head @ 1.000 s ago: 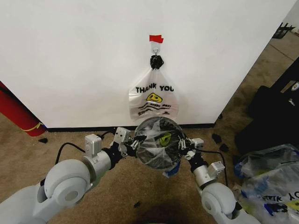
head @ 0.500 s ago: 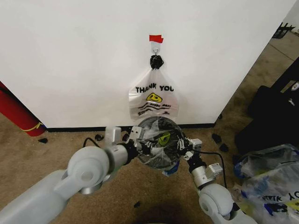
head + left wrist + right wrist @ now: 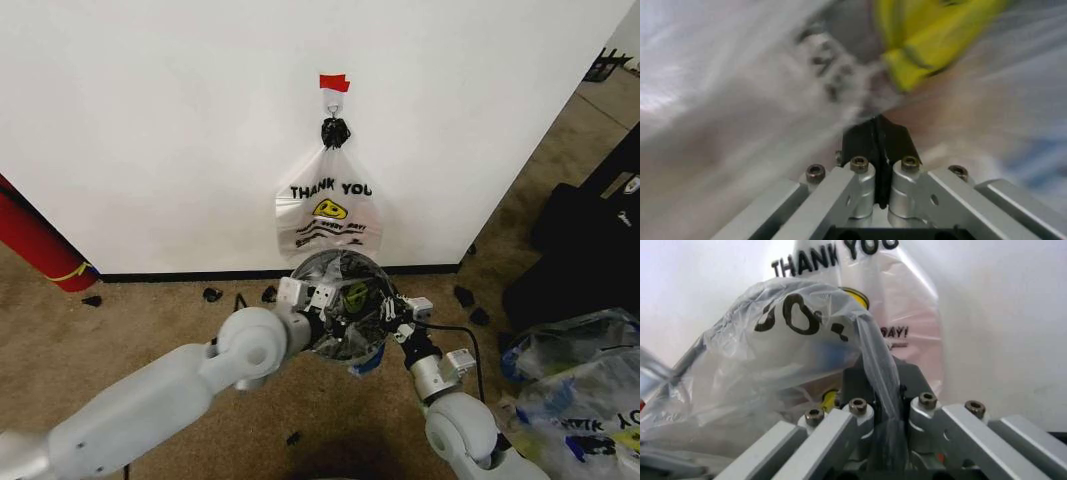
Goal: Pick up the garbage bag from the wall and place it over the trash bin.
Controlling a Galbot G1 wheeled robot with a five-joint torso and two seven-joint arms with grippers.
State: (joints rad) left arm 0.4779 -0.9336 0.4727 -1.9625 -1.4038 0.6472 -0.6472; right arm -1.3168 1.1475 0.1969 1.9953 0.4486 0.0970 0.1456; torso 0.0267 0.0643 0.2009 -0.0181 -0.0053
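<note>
Garbage bag: We are looking at the garbage bag, a thin, crinkly, see-through plastic bag with a yellow patch and black letters on it, and a bit of blue at its low edge.

Where the bag is: It is lying spread over the round top of the trash bin, on the brown carpet floor just in front of the wall and its black baseboard.

Trash bin: We are seeing only dark bits of it through the plastic.

Left gripper: Our left gripper is reaching down into the middle of the bin's opening. In the left wrist view its black fingers are pressed together, and the plastic is bunching right at their tips. We cannot tell for sure if plastic is caught between them.

Right gripper: Our right gripper is sitting at the right rim of the bin. In the right wrist view its fingers are pinching a fold of the bag, and the plastic is running down between them.

Bag and grippers: Our right gripper is holding the bag at the rim while our left is pushing down in its middle.

Other bag: A whitish "THANK YOU" bag with a yellow smiley is hanging from a small hook under a red tape strip on the wall, just behind the bin.

Red cylinder: It is leaning at the wall, far off on the left.
</note>
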